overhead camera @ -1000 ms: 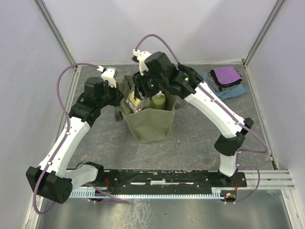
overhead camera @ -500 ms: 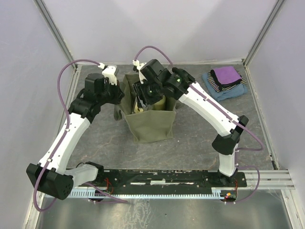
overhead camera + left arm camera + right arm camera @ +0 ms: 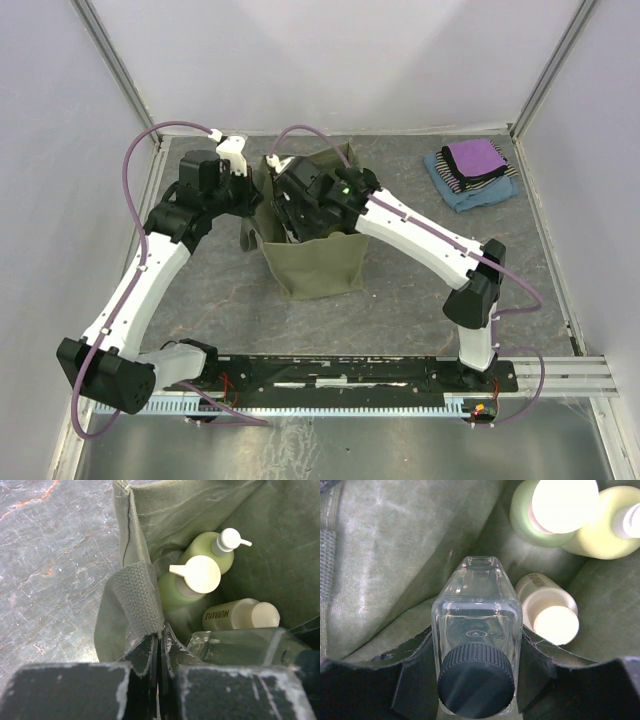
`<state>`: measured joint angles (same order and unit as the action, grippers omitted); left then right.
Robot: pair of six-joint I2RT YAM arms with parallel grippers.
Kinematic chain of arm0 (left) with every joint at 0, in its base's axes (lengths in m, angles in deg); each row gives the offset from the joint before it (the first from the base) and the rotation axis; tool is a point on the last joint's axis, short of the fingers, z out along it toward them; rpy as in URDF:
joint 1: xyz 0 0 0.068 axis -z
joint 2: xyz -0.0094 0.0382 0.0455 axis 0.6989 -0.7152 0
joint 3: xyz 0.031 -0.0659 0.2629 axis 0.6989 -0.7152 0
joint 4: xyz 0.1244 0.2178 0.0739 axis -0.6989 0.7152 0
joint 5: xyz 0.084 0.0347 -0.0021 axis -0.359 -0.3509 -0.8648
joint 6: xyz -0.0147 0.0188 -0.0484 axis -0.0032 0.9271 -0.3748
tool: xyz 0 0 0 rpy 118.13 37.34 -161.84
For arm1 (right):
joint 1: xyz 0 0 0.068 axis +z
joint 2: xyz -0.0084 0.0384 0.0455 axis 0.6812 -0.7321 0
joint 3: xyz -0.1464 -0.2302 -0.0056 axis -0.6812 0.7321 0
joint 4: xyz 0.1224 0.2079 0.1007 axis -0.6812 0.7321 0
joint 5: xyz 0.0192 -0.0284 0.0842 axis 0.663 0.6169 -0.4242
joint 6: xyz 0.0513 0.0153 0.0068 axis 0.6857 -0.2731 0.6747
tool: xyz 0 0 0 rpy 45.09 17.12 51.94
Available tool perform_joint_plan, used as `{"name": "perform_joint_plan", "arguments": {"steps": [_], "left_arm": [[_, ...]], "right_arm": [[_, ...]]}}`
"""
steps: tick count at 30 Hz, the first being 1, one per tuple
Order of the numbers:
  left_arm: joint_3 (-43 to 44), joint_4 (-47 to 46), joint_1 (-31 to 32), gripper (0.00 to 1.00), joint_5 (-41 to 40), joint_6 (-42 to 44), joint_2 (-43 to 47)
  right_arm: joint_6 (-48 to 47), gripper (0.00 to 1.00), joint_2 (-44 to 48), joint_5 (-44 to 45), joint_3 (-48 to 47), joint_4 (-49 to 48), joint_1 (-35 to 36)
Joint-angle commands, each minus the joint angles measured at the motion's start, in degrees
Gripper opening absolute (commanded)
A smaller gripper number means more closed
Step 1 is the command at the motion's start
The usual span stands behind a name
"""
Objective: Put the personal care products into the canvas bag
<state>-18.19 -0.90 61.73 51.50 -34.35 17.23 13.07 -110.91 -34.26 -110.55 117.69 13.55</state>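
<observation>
Within the last second the clear square bottle (image 3: pixel 476 612), clamped in the right gripper (image 3: pixel 475 655), has been lowered into the canvas bag (image 3: pixel 320 270) by the bench's far edge, its rim pinched by the left gripper (image 3: pixel 160 645), so only lowering it deeper and release are judged left.

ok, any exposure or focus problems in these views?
Right wrist: caps of the round green bottle and cream bottle blow out to white; clear square bottle reads fine. Left wrist: left hand at bottom edge is soft, bottles sharp. Top external: even light, no glare, right arm hides the inside of the canvas bag.
</observation>
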Motion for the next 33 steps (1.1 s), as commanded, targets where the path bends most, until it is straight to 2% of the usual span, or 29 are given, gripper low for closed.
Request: {"name": "perform_joint_plan", "arguments": {"steps": [1,8,25,27,30,31,33], "left_arm": [[3.7,-2.4,-0.1,0.03,2.1,0.3,-0.2],[4.9,-2.4,-0.1,0.03,2.7,0.0,-0.1],[5.3,-2.4,-0.1,0.03,2.2,0.2,-0.1],[5.2,-2.4,-0.2,0.03,2.2,0.2,-0.1],[5.0,-2.4,-0.1,0.03,2.1,0.3,-0.2],[4.9,-2.4,-0.2,0.03,2.1,0.2,-0.2],[4.8,-2.4,-0.1,0.03,1.9,0.2,-0.2]], "right_arm": [[1.5,0.00,-0.4,2.2,0.9,-7.6,1.9],[1.5,0.00,-4.3,3.0,1.2,-7.7,3.0],[0.4,0.02,-9.4,3.9,8.6,-10.2,3.4],[0.3,0.14,-9.8,3.5,8.7,-10.4,3.4],[0.2,0.44,-10.0,2.8,8.9,-10.6,3.4],[0.2,0.58,-9.8,2.7,8.8,-10.7,3.3],[0.0,0.73,-9.0,2.5,8.9,-11.4,3.4]]}}
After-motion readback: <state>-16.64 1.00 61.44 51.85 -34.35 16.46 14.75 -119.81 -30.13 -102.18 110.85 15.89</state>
